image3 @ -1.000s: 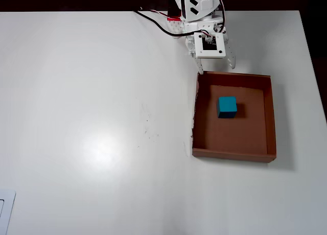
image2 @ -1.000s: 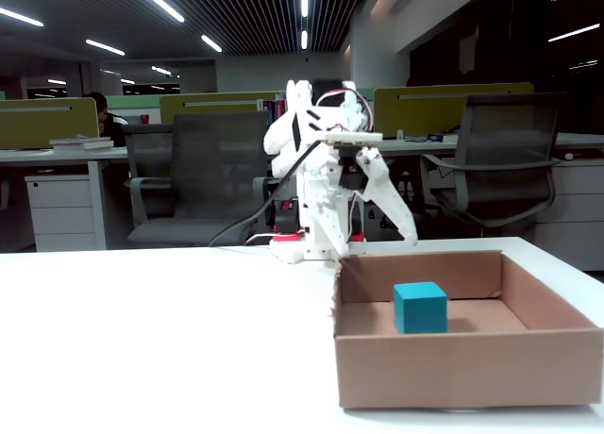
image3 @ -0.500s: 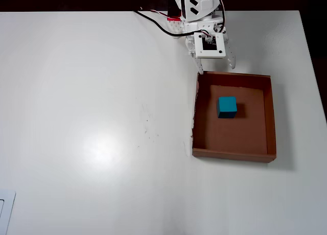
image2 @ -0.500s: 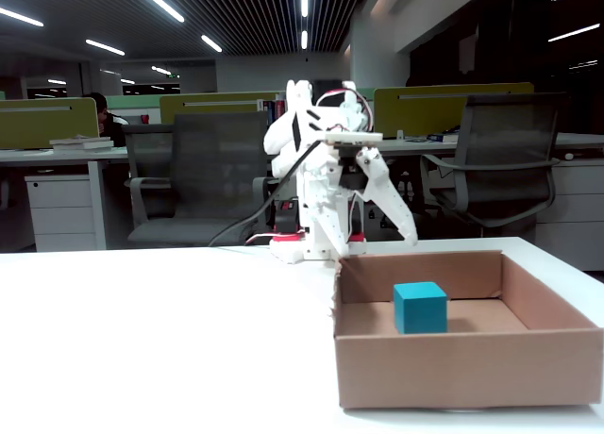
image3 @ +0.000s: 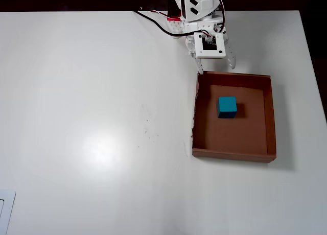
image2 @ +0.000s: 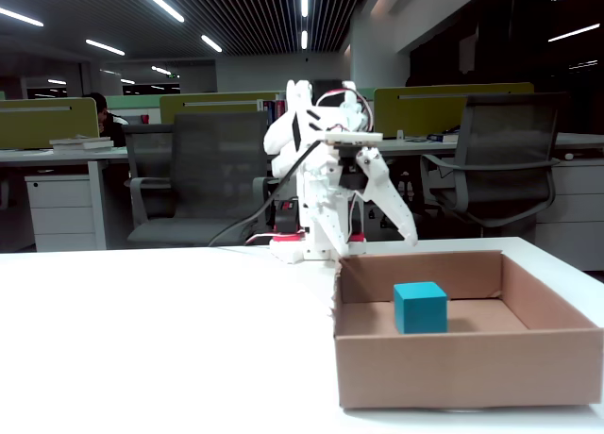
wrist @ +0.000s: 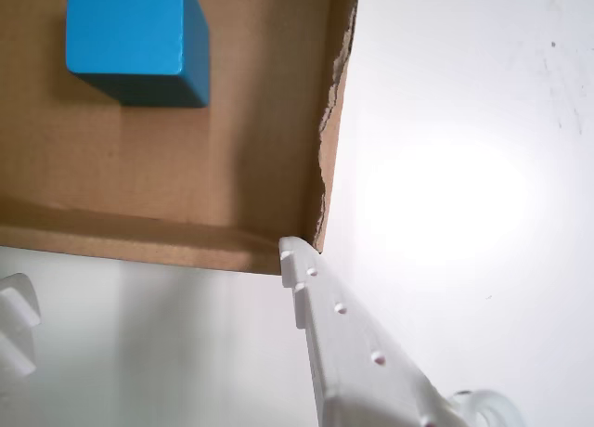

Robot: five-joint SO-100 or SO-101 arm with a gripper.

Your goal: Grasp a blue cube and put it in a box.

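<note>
The blue cube [image3: 227, 106] rests on the floor of the brown cardboard box [image3: 232, 154], a little toward the arm's side of its middle. It also shows in the fixed view [image2: 420, 307] and at the top left of the wrist view [wrist: 130, 32]. My gripper [image3: 217, 69] is open and empty. It hangs just outside the box's wall nearest the arm, apart from the cube. In the wrist view my gripper [wrist: 153, 278] straddles the table below that box wall [wrist: 139, 232]. In the fixed view my gripper [image2: 377, 238] is above the box's far rim [image2: 462, 363].
The box stands on a white table [image3: 102, 117]. Its left wall has a torn edge [wrist: 325, 139]. The arm's base and cables [image3: 163, 23] sit at the table's far edge. A flat white object [image3: 5, 209] lies at the near left corner. Office chairs [image2: 491, 160] stand behind.
</note>
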